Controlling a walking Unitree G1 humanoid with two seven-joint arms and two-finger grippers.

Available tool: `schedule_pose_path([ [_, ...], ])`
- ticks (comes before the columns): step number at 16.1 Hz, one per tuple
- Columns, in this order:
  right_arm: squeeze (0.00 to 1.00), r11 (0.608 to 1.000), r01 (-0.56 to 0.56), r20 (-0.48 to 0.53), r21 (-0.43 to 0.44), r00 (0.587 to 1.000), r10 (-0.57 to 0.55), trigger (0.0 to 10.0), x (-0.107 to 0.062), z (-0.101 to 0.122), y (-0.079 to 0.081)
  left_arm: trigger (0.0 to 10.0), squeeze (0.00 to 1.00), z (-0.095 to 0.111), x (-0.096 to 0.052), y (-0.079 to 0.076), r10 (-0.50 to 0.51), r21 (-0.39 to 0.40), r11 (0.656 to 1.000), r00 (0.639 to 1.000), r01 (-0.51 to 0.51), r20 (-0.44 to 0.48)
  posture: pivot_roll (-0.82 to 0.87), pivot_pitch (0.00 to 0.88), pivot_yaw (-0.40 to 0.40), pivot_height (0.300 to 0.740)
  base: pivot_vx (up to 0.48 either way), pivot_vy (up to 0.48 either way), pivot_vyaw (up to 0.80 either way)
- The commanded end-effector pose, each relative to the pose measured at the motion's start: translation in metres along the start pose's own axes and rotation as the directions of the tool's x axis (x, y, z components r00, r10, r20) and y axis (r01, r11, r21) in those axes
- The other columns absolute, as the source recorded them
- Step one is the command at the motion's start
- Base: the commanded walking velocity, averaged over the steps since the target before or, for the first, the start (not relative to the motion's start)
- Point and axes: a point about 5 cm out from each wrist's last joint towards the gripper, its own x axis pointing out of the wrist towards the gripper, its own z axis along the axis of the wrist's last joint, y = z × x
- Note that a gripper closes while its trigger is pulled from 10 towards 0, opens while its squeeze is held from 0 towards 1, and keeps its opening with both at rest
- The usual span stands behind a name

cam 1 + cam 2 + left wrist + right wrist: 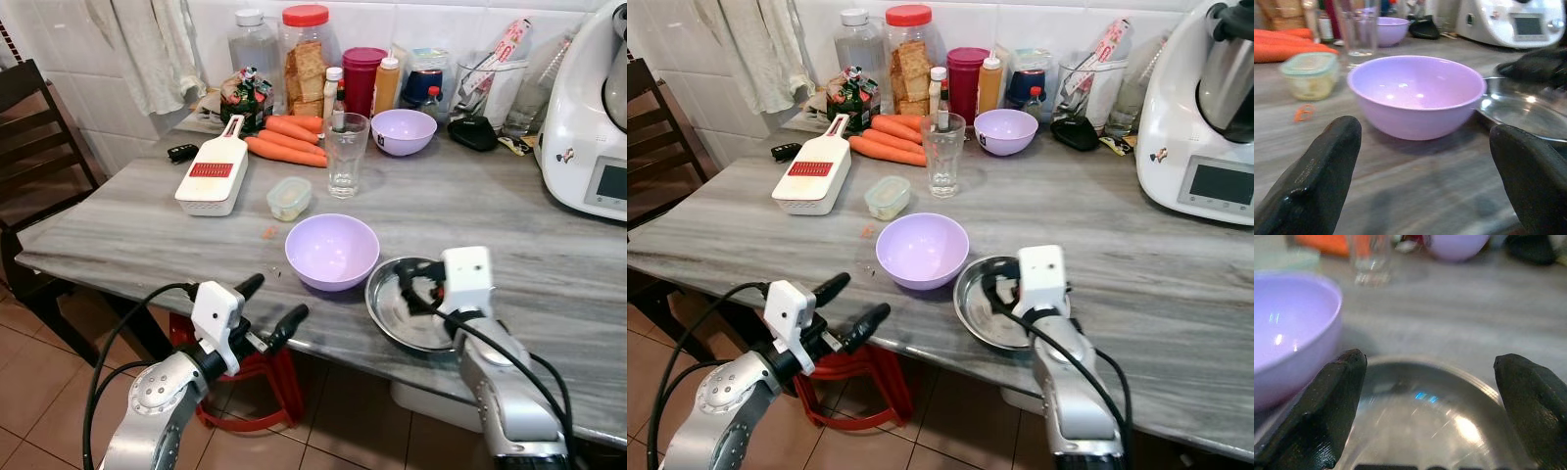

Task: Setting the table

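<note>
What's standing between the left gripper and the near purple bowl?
Nothing visible. The left gripper hangs open just off the table edge, and bare tabletop runs from it to the near purple bowl. The steel bowl sits beside the purple one, out of that path.

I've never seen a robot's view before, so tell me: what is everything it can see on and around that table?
Bowls: two, lilac; one near the front edge, one at the back.
Metal bowl: one, silver, beside the near lilac bowl.
Glass: one, clear, mid-table.
Carrots: several, orange, behind the glass.
Grater: one, white and red, table's left.
Small container: one, pale green lid, beside the grater.
Jars and bottles: several, against the wall.
Kitchen machine: one, white, far right.
Chair: one, dark, left.
Left gripper: open, before the table edge.
Right gripper: open, over the metal bowl.
</note>
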Motion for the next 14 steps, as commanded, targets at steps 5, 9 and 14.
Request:
schedule_pose_path([
  [5, 0.0, 0.999, 0.047, 0.188, 0.021, 0.981, -0.05, 10.0, -0.02, 0.016, 0.003, 10.0, 0.0, 0.001, -0.008, 0.023, 0.251, 0.07, 0.966, 0.968, -0.25, -0.006, -0.02, 0.0, 0.055, 0.74, 0.0, 0.0, 0.0],
  [9, 0.0, 0.998, 0.055, 0.178, 0.032, 0.982, -0.06, 10.0, -0.025, 0.008, 0.003, 10.0, 0.0, 0.0, -0.004, 0.036, 0.428, 0.121, 0.897, 0.904, -0.425, -0.007, -0.02, 0.0, 0.045, 0.74, 0.0, 0.0, -0.54],
  [14, 0.0, 0.999, 0.042, 0.191, 0.029, 0.98, -0.047, 10.0, -0.024, 0.008, 0.004, 10.0, 0.0, -0.001, -0.003, 0.041, 0.497, 0.156, 0.857, 0.868, -0.491, 0.001, -0.01, 0.0, 0.036, 0.74, 0.0, 0.0, -0.8],
])
